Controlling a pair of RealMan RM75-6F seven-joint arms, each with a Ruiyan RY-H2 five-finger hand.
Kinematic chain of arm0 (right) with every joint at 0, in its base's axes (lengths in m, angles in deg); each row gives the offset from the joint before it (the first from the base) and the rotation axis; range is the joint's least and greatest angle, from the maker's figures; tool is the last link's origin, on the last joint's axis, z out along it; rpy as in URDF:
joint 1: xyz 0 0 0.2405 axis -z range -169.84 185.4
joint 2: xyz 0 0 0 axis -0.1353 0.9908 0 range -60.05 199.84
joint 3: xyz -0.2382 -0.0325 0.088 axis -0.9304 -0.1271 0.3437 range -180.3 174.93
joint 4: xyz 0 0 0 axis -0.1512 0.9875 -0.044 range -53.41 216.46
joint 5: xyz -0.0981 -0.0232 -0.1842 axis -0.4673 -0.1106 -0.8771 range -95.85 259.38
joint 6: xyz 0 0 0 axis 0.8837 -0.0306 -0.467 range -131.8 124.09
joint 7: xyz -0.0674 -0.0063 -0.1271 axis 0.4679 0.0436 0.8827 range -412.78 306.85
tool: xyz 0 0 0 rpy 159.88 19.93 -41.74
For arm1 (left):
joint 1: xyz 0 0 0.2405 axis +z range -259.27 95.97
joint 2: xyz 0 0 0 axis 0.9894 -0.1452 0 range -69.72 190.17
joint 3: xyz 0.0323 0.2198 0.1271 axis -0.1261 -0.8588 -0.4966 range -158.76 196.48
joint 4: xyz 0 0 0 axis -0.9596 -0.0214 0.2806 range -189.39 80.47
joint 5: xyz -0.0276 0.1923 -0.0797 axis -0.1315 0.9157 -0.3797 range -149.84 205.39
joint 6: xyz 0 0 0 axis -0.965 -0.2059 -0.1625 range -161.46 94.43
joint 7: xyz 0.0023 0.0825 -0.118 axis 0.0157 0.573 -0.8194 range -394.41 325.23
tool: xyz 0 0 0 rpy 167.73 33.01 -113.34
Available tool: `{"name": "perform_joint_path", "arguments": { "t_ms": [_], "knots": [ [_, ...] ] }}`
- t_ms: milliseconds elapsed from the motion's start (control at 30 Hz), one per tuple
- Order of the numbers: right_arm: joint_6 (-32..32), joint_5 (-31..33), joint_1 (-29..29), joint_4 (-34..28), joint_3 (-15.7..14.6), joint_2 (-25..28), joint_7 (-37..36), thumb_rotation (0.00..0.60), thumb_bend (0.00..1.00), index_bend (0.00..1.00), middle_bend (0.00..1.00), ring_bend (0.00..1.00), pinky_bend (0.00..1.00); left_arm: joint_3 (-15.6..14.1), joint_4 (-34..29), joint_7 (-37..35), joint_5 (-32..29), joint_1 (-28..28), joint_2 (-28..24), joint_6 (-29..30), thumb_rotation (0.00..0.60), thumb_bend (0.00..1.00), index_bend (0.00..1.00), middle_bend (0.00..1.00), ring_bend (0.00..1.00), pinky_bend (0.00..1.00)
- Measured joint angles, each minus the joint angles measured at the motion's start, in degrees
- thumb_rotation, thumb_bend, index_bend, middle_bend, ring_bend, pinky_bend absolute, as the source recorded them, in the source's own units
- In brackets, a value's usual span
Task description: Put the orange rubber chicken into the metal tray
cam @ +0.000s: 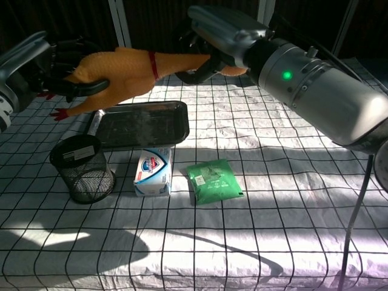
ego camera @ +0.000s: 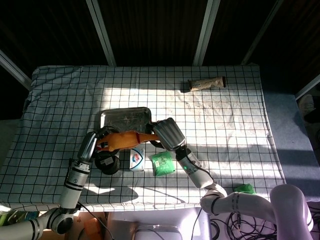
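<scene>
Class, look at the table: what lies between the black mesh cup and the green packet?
In the chest view, a white and blue soap box lies flat between the black mesh cup and the green packet, touching neither; the head view agrees.

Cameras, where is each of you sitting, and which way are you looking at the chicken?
Head view: high above, looking down on the checked table; both arms reach up from the bottom edge, left hand and right hand.
Chest view: low at the table's near edge, looking across; the right forearm fills the upper right.
Both show: both hands holding the orange rubber chicken above the metal tray, plus the mesh cup, soap box and green packet.
</scene>
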Motion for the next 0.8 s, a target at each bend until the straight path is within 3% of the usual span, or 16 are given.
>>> {"name": "perform_joint_path", "arguments": {
  "t_ms": [33, 67, 100, 167, 200, 233, 367, 533, 800],
  "knots": [
    [0.0, 0.0, 0.0, 0.0, 0.0, 0.0, 0.0, 0.6, 0.45, 0.9, 0.68, 0.74, 0.88, 0.0, 0.3, 0.4, 0.2, 0.0, 0.2, 0.2, 0.6, 0.73, 0.81, 0.95, 0.82, 0.71],
    [0.0, 0.0, 0.0, 0.1, 0.0, 0.0, 0.1, 0.6, 0.45, 0.9, 0.68, 0.74, 0.88, -0.1, 0.5, 0.6, 0.2, 0.0, 0.2, 0.2, 0.6, 0.66, 0.7, 0.83, 0.67, 0.61],
    [0.0, 0.0, 0.0, 0.1, 0.0, 0.0, 0.1, 0.6, 0.45, 0.9, 0.68, 0.74, 0.88, -0.2, 0.4, 0.6, 0.1, -0.1, 0.1, -0.1, 0.6, 0.58, 0.53, 0.62, 0.44, 0.43],
    [0.0, 0.1, 0.0, 0.1, 0.0, 0.1, 0.2, 0.6, 0.45, 0.9, 0.68, 0.74, 0.88, -1.0, 0.1, -0.1, 0.4, -0.4, -0.9, -1.9, 0.6, 0.45, 0.21, 0.23, 0.1, 0.12],
    [0.0, 0.1, 0.1, 0.1, 0.0, 0.2, 0.2, 0.6, 0.45, 0.9, 0.68, 0.74, 0.88, -1.4, 0.0, -0.6, 0.7, -0.6, -1.6, -3.0, 0.6, 0.37, 0.08, 0.08, 0.02, 0.03],
    [-0.1, 0.0, 0.1, 0.0, 0.0, 0.2, 0.2, 0.6, 0.45, 0.9, 0.68, 0.74, 0.87, -1.7, 0.0, -1.3, 1.0, -0.8, -2.5, -4.1, 0.6, 0.3, 0.02, 0.02, 0.0, 0.0],
    [-0.2, 0.1, 0.4, -0.2, -0.1, 0.7, 0.5, 0.6, 0.45, 0.9, 0.68, 0.74, 0.87, -2.2, 0.0, -3.3, 2.3, -1.3, -4.7, -5.6, 0.581, 0.19, 0.0, 0.0, 0.0, 0.0],
    [0.0, 0.7, 0.7, -0.1, -0.1, 1.1, 0.8, 0.6, 0.45, 0.9, 0.68, 0.74, 0.84, -2.0, -0.4, -6.3, 3.5, -1.7, -6.8, -4.9, 0.409, 0.15, 0.0, 0.0, 0.0, 0.0],
    [-0.7, 1.2, 1.1, 1.2, 0.6, 1.8, 0.2, 0.6, 0.45, 0.9, 0.68, 0.74, 0.82, -1.6, -2.0, -9.3, 5.4, -0.8, -11.1, -1.6, 0.405, 0.16, 0.0, 0.0, 0.0, 0.0]
  ]
}}
